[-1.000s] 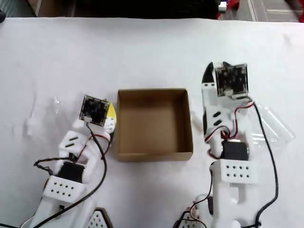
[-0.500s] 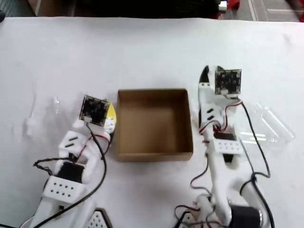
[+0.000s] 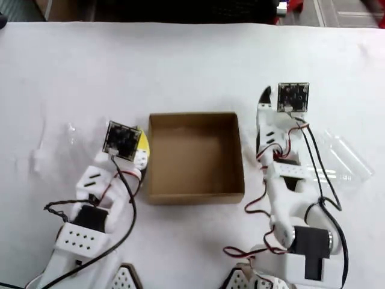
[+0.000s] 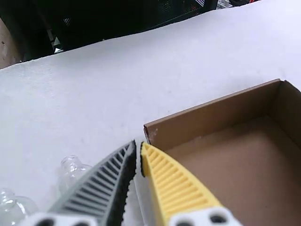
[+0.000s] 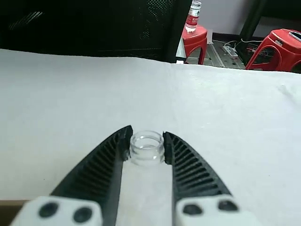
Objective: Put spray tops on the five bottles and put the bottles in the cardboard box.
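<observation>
The cardboard box (image 3: pixel 195 115) stands open and empty at mid-table. My right gripper (image 3: pixel 263 99) is just past the box's far right corner. In the right wrist view its black fingers (image 5: pixel 117 150) press on both sides of the neck of a clear bottle (image 5: pixel 146 149), so the right gripper (image 5: pixel 147 137) is shut on it. My left gripper (image 3: pixel 142 139) sits at the box's far left corner. It is shut and empty, with its grey and yellow fingers together (image 4: pixel 138 147) beside the box wall (image 4: pixel 211 113). Two clear bottles (image 4: pixel 73 167) (image 4: pixel 9 202) stand left of it.
Faint clear bottles (image 3: pixel 72 129) (image 3: pixel 39 159) stand on the white cloth left of the left arm. A clear plastic item (image 3: pixel 346 159) lies right of the right arm. The far half of the table is bare cloth, with red stools (image 5: pixel 277 47) beyond its edge.
The right arm has come down and stretched forward beside the box, with its wrist camera now lower. The left arm has not moved.
</observation>
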Controlling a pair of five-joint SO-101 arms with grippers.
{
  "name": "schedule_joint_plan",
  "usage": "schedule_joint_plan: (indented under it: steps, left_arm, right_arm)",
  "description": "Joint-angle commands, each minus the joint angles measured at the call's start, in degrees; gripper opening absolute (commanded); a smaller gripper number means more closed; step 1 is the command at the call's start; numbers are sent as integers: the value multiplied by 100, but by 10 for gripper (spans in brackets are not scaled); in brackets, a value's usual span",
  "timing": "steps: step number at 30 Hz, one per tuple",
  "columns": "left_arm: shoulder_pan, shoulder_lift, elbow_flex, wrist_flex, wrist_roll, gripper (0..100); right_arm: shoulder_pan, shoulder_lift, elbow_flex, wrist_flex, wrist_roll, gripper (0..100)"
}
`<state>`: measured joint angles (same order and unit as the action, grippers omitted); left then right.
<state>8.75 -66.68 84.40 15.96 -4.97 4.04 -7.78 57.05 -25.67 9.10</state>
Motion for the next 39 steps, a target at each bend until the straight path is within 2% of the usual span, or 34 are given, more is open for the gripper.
schedule_joint_plan:
  steps: [1,24,30,39]
  left_arm:
    - [40,-136,-53,-149,-53,24]
    - [40,-145,-53,-149,-53,24]
    - [40,-145,-53,-149,-53,24]
    - [40,-145,-53,-149,-53,24]
  right_arm:
    - [101,-31,-158,31,-26,16]
    - [189,-479,325,66,9,23]
    - [189,-462,325,84,9,146]
    - [180,-488,316,189,9,122]
